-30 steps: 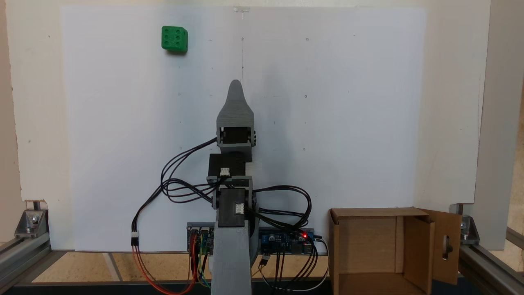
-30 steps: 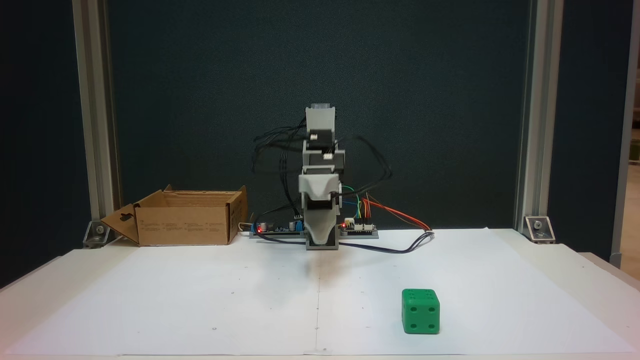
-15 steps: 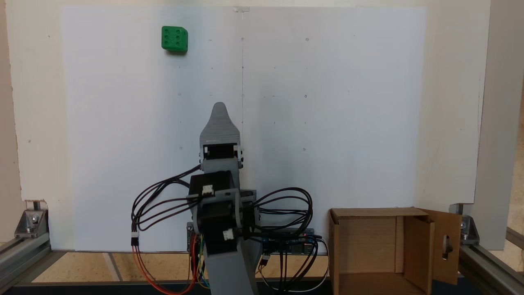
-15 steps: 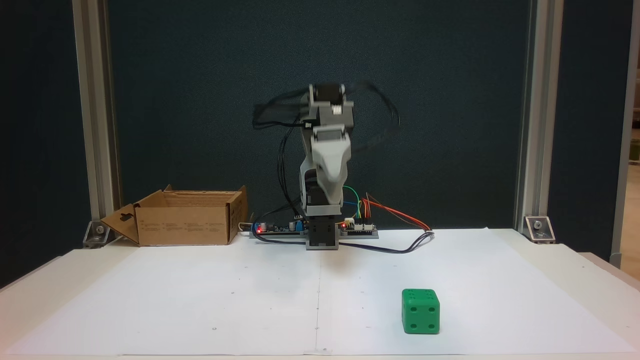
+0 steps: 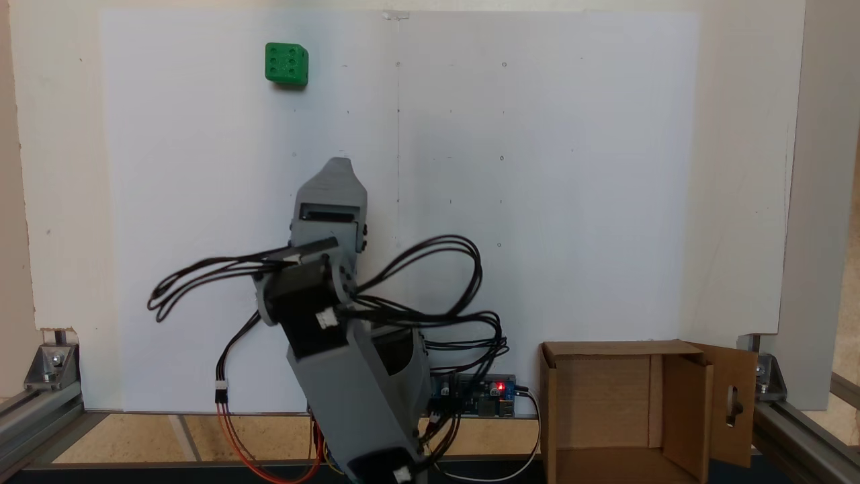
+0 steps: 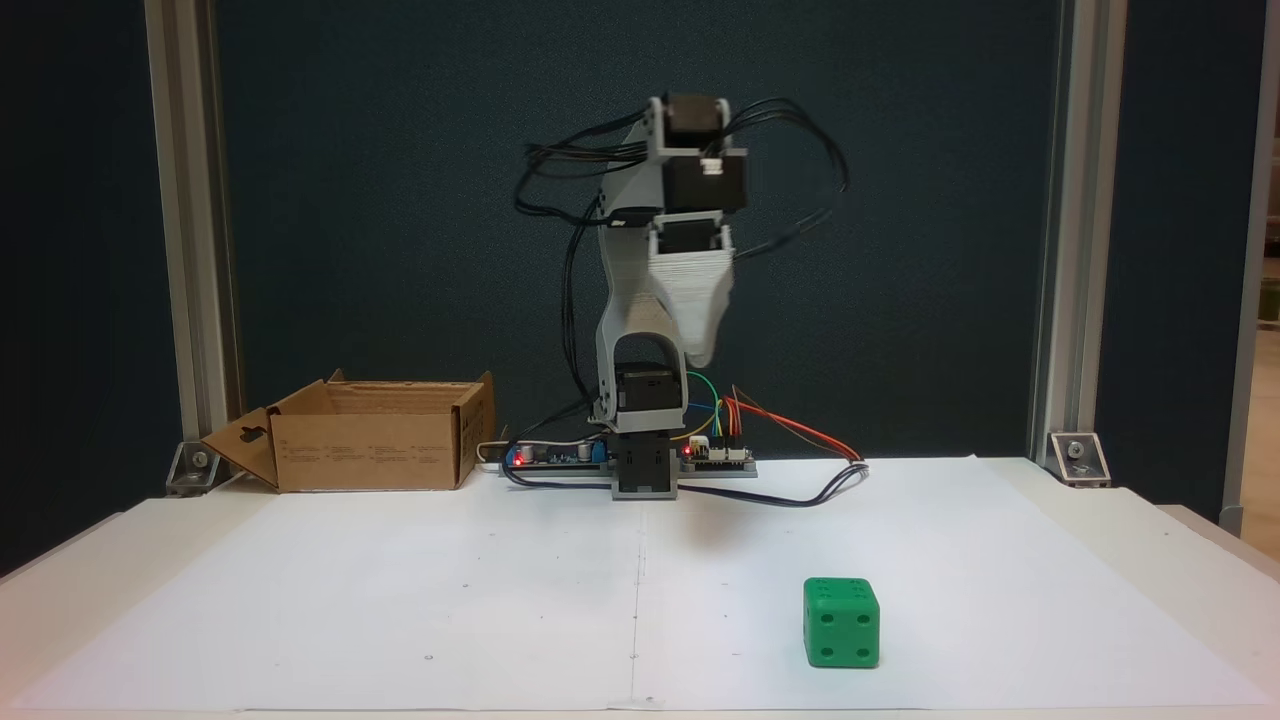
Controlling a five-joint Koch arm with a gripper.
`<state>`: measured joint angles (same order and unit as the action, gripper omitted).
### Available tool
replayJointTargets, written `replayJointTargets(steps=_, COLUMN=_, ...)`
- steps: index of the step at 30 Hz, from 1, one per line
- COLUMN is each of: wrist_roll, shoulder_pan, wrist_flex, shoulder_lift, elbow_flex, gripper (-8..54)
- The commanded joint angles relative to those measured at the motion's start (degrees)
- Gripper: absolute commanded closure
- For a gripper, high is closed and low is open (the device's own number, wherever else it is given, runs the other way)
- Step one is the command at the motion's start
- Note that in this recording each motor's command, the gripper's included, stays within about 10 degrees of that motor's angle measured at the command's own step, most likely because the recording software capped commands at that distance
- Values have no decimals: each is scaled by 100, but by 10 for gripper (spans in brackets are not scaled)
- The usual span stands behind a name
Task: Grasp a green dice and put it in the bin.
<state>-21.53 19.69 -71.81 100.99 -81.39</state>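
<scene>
The green dice (image 5: 287, 64) (image 6: 841, 622) rests alone on the white paper, far from the arm's base in both fixed views. The bin (image 5: 686, 396) (image 6: 370, 455), an open brown cardboard box with a slotted flap, stands beside the base. My gripper (image 5: 338, 163) (image 6: 700, 355) hangs high over the paper, pointing down and forward, well short of the dice and touching nothing. Its jaws lie one behind the other, so only a single grey wedge shows and nothing is seen between them.
Loose black cables (image 5: 430, 269) loop around the raised arm. Control boards (image 5: 480, 393) (image 6: 715, 455) with coloured wires sit at the base. Aluminium frame posts (image 6: 195, 250) stand at the table's corners. The white paper sheet (image 6: 400, 600) covers the table.
The arm has risen from its folded pose and swung toward the dice's side, carrying the gripper higher. Dice and bin have not moved.
</scene>
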Motion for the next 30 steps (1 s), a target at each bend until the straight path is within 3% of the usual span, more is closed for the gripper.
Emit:
replayJointTargets(steps=1, wrist_roll=-492, shoulder_pan=149, wrist_flex=-255, shoulder_lift=-352, elbow_flex=606, gripper=14)
replayJointTargets(steps=14, wrist_roll=-923, shoulder_pan=554, wrist_flex=-650, shoulder_lift=-3041, elbow_flex=4043, gripper=16)
replayJointTargets(steps=30, wrist_roll=-1213, shoulder_pan=387, wrist_flex=-650, shoulder_lift=-4579, elbow_flex=5071, gripper=19)
